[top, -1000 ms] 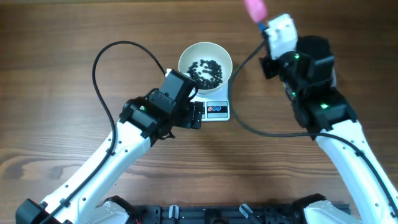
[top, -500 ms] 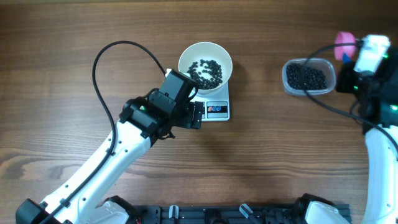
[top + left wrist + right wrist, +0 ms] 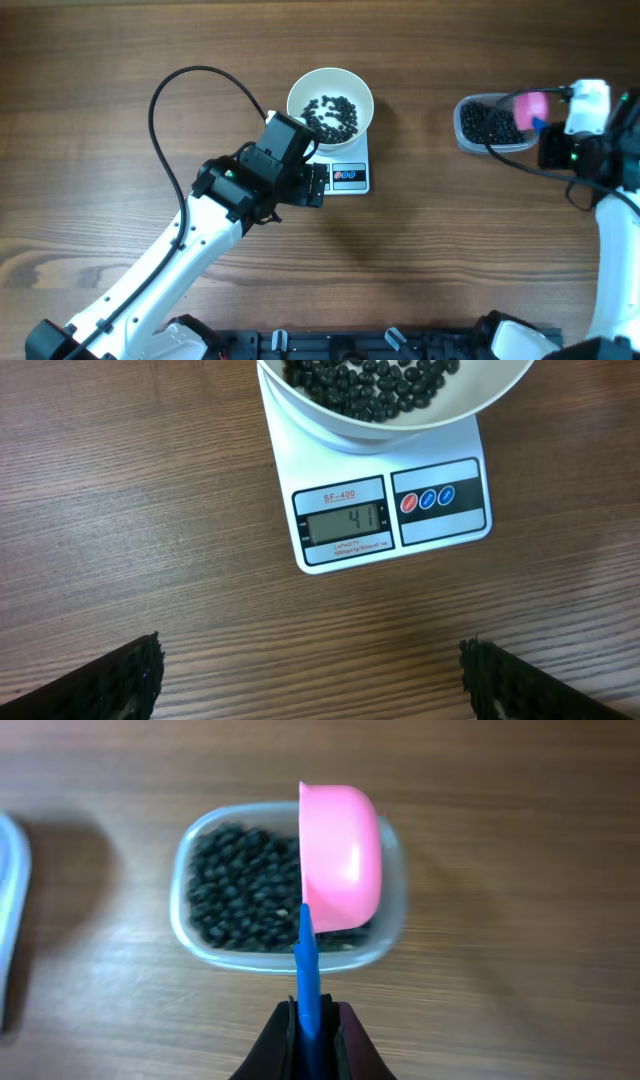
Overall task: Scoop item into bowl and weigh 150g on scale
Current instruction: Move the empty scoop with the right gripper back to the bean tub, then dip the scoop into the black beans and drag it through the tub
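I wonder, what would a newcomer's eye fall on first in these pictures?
Most likely the bright pink scoop, gripped by its blue handle in the right hand and turned on its side over the clear tub of black beans on the far right. Next comes the white bowl holding some beans, sitting on the scale in the middle, with digits on its display.

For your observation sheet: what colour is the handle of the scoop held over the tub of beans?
The scoop handle is blue, clearest in the right wrist view.
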You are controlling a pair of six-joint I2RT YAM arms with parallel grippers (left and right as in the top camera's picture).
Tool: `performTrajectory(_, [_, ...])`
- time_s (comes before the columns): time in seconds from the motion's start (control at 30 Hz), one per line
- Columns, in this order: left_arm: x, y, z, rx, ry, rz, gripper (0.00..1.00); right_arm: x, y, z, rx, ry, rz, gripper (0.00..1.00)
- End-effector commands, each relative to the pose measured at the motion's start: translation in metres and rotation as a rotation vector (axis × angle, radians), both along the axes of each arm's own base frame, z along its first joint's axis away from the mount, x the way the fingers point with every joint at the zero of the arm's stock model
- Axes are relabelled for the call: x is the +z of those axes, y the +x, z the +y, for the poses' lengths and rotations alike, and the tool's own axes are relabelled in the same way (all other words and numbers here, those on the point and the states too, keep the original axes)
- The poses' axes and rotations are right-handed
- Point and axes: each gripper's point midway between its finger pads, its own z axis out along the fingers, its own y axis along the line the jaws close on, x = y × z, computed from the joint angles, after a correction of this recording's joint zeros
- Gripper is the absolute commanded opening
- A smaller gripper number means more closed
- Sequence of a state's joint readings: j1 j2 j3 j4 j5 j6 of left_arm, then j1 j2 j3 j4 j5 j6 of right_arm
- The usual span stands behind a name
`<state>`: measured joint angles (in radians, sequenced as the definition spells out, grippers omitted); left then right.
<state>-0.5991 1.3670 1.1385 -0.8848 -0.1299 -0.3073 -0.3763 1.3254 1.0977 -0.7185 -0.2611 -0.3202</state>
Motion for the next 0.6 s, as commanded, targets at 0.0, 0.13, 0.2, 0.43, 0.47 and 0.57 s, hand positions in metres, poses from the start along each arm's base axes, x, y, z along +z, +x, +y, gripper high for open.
performTrajectory(0.0, [-0.005,0.0,0.002,-0.008,0.01,0.011,1.0,-0.012,0.008,0.013,0.073,-0.02,0.031,0.04])
performTrajectory(0.13, [-0.005,0.0,0.002,-0.008,0.01,0.011,1.0,-0.015,0.012,0.013,0.095,-0.11,0.05,0.04])
performTrajectory(0.2, [-0.005,0.0,0.002,-0.008,0.01,0.011,1.0,-0.013,0.013,0.0,0.049,-0.194,0.059,0.04])
performTrajectory(0.43, [-0.005,0.0,0.002,-0.008,0.01,0.011,1.0,-0.029,0.015,-0.011,0.017,-0.238,0.113,0.04])
performTrajectory(0.47, [-0.005,0.0,0.002,-0.008,0.01,0.011,1.0,-0.032,0.015,-0.009,0.023,-0.226,0.119,0.04])
performTrajectory(0.57, [-0.005,0.0,0.002,-0.008,0.01,0.011,1.0,-0.042,0.019,-0.002,0.045,-0.174,0.132,0.05])
